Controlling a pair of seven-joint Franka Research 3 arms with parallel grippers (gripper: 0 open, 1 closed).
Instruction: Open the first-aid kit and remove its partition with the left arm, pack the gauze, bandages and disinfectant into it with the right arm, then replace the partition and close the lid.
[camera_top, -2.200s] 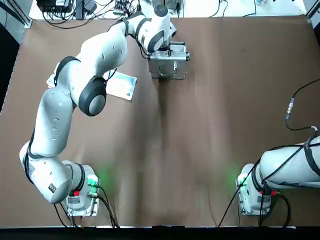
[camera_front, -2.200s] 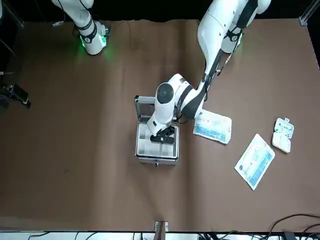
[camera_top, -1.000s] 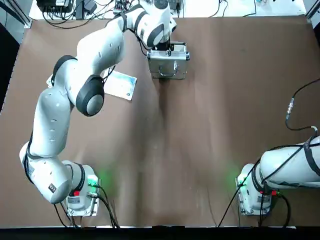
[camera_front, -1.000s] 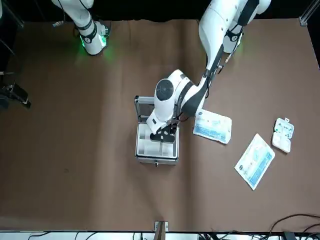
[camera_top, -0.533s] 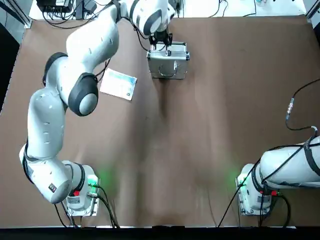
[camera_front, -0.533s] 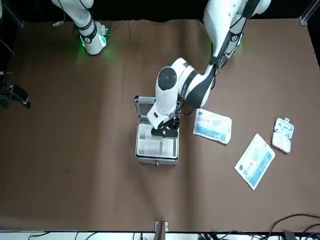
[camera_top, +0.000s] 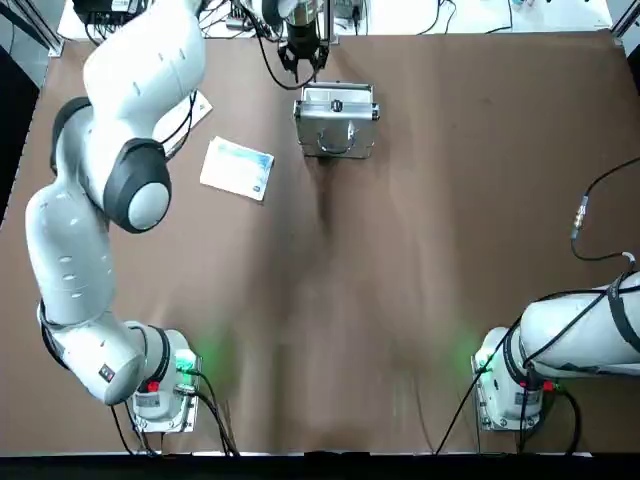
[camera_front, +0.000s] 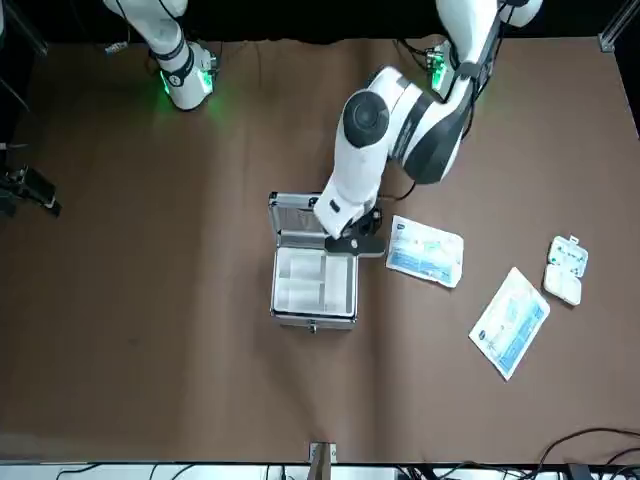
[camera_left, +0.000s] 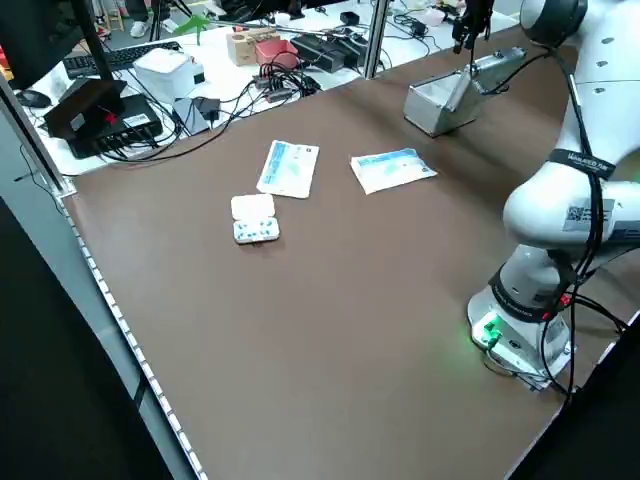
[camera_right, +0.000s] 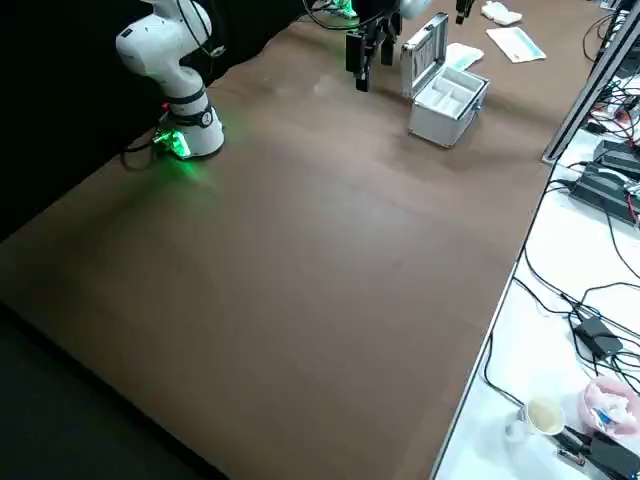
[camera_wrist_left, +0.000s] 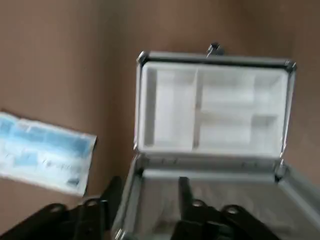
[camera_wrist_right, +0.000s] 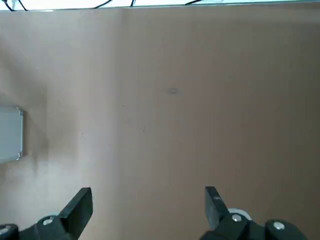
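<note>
Brown table (camera_front: 150, 330), cluttered bench behind it. Going left to right in the front view:

Right arm (camera_top: 575, 345) parked at its base, well away from the case. Right gripper (camera_wrist_right: 147, 210) hovers over bare table, fingers spread wide, nothing between them.

Case (camera_front: 313, 285) sits mid-table, lid (camera_front: 298, 213) up. Partition (camera_front: 314, 280) is seated inside, just ahead of and below the left gripper. Not yet lifted out.

Left gripper (camera_front: 352, 240) hangs over the case's hinge-side corner, above the lid edge. Left wrist view shows the fingers apart and empty, with the partition's compartments straight ahead of them.

Blue-and-white packet (camera_front: 425, 251) lies just beside the left gripper, on the side away from the case. Second packet (camera_front: 510, 322) and a small white box (camera_front: 565, 270) lie farther out that way. Disinfectant: can't make it out.

Handling guess: the partition looks like thin moulded plastic, so light, stiff-ish and slick. Best hold is probably an inner divider wall near the centre, pinched across it, so it lifts level. An outer rim grip likely tilts it and jams it against the case wall.
</note>
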